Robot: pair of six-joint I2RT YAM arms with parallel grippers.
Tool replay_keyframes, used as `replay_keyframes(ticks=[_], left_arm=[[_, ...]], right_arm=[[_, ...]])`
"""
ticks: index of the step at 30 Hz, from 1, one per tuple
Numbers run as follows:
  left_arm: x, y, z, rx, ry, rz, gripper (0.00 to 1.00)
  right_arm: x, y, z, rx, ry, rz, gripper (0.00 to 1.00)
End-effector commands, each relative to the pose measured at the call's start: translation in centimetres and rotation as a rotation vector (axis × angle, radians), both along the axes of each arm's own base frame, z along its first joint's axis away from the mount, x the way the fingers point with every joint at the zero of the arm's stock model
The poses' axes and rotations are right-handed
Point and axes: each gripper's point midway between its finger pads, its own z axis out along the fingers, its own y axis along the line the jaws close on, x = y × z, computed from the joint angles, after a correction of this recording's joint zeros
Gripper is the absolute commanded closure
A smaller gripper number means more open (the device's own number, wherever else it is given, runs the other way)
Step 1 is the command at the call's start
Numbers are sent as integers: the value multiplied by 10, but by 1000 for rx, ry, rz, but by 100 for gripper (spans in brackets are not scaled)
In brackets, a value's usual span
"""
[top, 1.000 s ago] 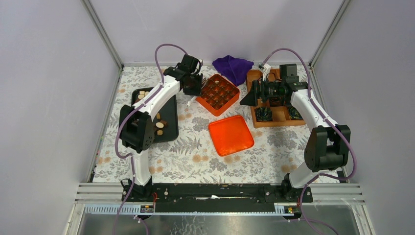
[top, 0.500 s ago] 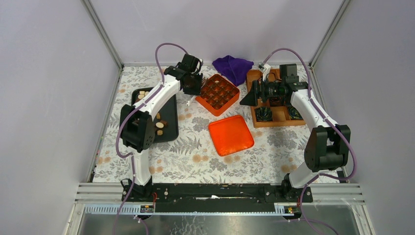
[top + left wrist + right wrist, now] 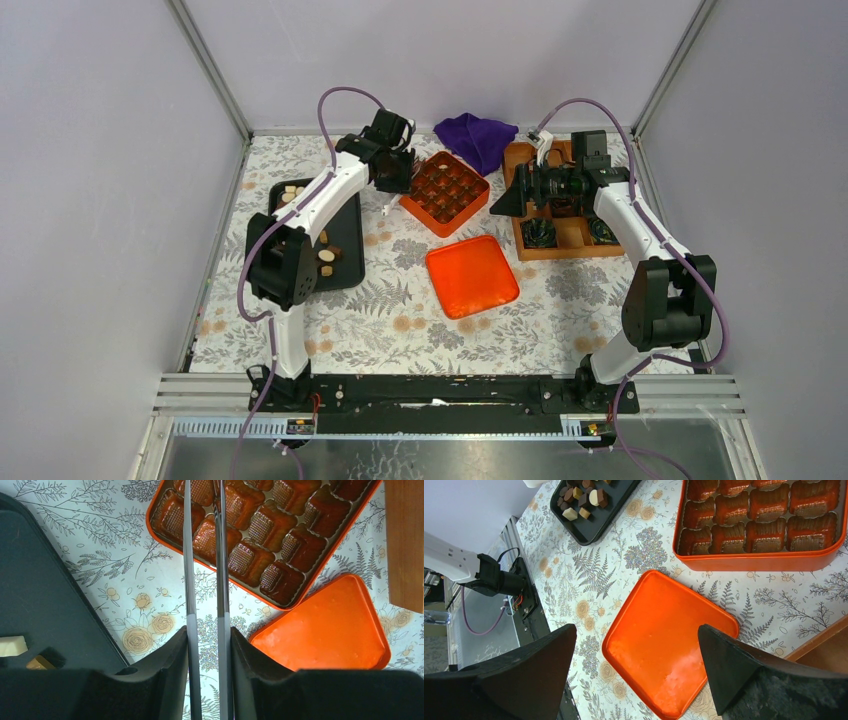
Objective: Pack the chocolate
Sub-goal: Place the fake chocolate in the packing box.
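Observation:
The chocolate pieces (image 3: 325, 256), brown and cream, lie in a black tray (image 3: 345, 225) at the left; they also show in the right wrist view (image 3: 579, 500) and the left wrist view (image 3: 12, 645). An orange box (image 3: 446, 190) holds rows of brown crinkled cups (image 3: 272, 527). My left gripper (image 3: 393, 190) holds two long thin blades (image 3: 221, 555) over the box's left cells. The blades stand a narrow gap apart with nothing between them, and their tips leave the frame at the top edge (image 3: 202, 487). My right gripper (image 3: 502, 203) is wide open and empty, above the orange lid (image 3: 669, 645).
The orange lid (image 3: 472, 275) lies flat in front of the box. A wooden tray (image 3: 565, 240) with dark wrappers stands at the right, under the right arm. A purple cloth (image 3: 478, 138) lies at the back. A floral cloth covers the table.
The left gripper's blades have stayed near the box's left corner. The right arm has not moved.

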Motion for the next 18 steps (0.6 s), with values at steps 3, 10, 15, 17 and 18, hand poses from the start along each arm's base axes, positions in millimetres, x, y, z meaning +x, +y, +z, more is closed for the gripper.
replay_keyframes(ticks=[3,10,15,17,18], left_arm=[[9,-4,15,-4,-54,-16,60],[7,-3,19,-4,-63,-13,58],[5,-3,38,-28,-101,-5,58],[2,-3,48,-48,-129,-5,59],[-1,-2,54,-61,-145,-3,59]], right_arm=[[2,1,6,18,-26,12,0],[2,1,6,17,-25,11,0],[2,1,7,17,-26,12,0],[2,1,7,17,-27,12,0],[2,1,7,15,-29,12,0]])
